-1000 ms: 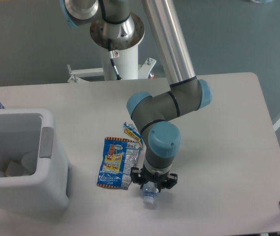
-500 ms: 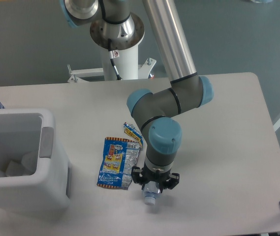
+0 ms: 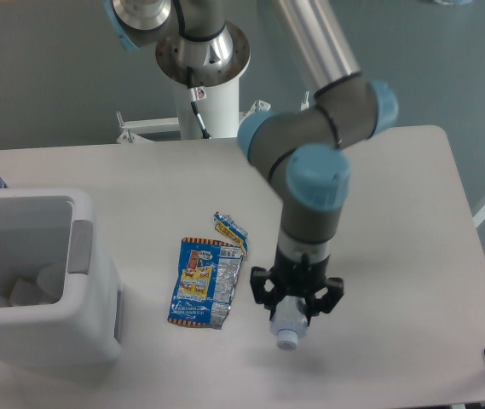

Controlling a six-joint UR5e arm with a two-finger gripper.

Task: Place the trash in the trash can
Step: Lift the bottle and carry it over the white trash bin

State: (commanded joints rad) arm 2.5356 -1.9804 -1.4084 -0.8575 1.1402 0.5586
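Two pieces of litter in view. The black two-finger gripper point(image 3: 296, 300) points down, its jaws closed around the neck end of the crushed clear plastic bottle point(image 3: 289, 325), whose pale cap sticks out below the fingertips; the bottle seems lifted off the grey-white table point(image 3: 395, 213), though the overhead angle leaves that uncertain. Just to the jaws' left, apart from them, the flattened blue-and-yellow snack wrapper with silver foil lining point(image 3: 204, 281) lies flat on the table. Well to the left of the jaws stands the boxy white plastic bin point(image 3: 33, 281), a grey panel on its near rim.
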